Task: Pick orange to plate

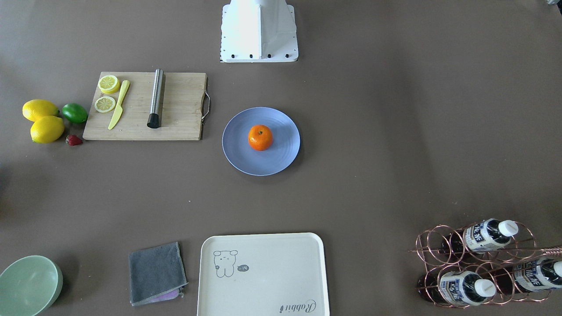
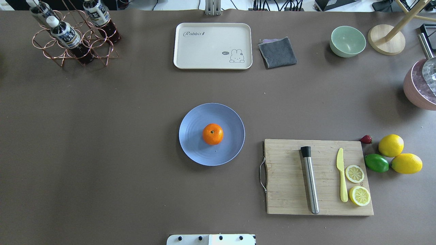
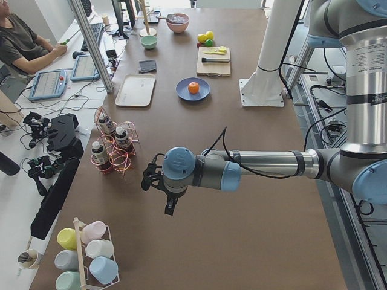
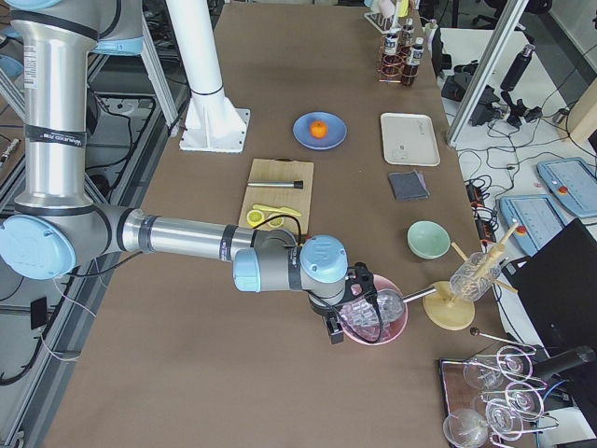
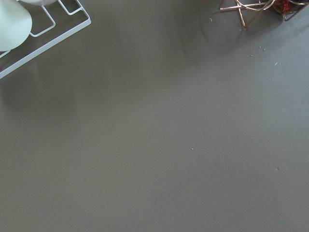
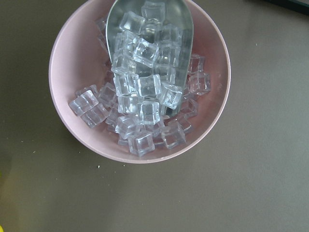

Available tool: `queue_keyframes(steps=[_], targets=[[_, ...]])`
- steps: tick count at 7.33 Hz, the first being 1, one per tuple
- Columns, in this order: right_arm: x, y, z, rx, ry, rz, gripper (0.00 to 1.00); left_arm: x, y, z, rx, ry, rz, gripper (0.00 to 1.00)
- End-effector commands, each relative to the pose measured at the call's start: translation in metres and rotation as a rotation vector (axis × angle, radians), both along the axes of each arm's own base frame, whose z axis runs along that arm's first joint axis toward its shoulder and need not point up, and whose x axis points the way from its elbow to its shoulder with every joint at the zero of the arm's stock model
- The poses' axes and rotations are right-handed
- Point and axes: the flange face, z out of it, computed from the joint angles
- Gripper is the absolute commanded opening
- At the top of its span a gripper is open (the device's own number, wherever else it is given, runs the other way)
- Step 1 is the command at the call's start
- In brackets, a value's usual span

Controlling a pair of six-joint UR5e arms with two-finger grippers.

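The left end effector [image 3: 152, 176] appears only in the view from the counter's left end, where it hangs above bare brown counter [image 3: 242, 241] at the end of the near arm, which is stretched out flat. I cannot tell if its fingers are apart or together. Its wrist camera looks down on plain counter, with a corner of a white wire rack [image 5: 48, 34] at one edge and copper wire [image 5: 251, 7] at another.

The right end effector [image 4: 362, 297] appears only in the view from the counter's right end. It hangs over a pink bowl [image 4: 384, 325], and here too I cannot tell how its fingers stand. Its wrist camera looks straight down into this bowl, which is full of clear ice cubes [image 6: 140, 92] with a metal scoop [image 6: 181, 21] lying in them.

Both end effectors are well apart from the orange [image 1: 260, 137]. The orange sits near the middle of the blue plate [image 1: 281, 160], with the stem dimple up, and nothing else touches it. The plate stands in the middle of the counter, in front of the robot's white base [image 1: 259, 30].

Beside the plate, on the robot's right, lies a wooden cutting board [image 1: 182, 109] that carries a steel cylinder [image 1: 156, 98], a yellow knife [image 1: 119, 105] and two lemon slices [image 1: 105, 104]. Just past the board are two lemons [image 1: 39, 109], a lime [image 1: 74, 113] and a strawberry [image 1: 73, 140]. Along the far edge stand a green bowl [image 1: 26, 281], a grey cloth [image 1: 156, 272], a cream tray [image 1: 263, 272] and a copper bottle rack [image 1: 478, 263].
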Motion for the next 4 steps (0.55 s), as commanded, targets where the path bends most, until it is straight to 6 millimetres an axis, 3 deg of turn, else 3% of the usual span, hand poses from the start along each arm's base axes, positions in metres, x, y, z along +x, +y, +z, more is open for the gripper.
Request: queue_keyframes(steps=[1,4], targets=[[0.001,-0.001,-0.002,0.008,0.003,0.002,1.00,-0.003,0.002,-0.007,0.019,-0.011,-0.004,0.97],[0.002,-0.001,-0.003,0.004,0.004,0.011,1.00,-0.011,0.000,-0.018,0.051,-0.073,-0.024,0.97]])
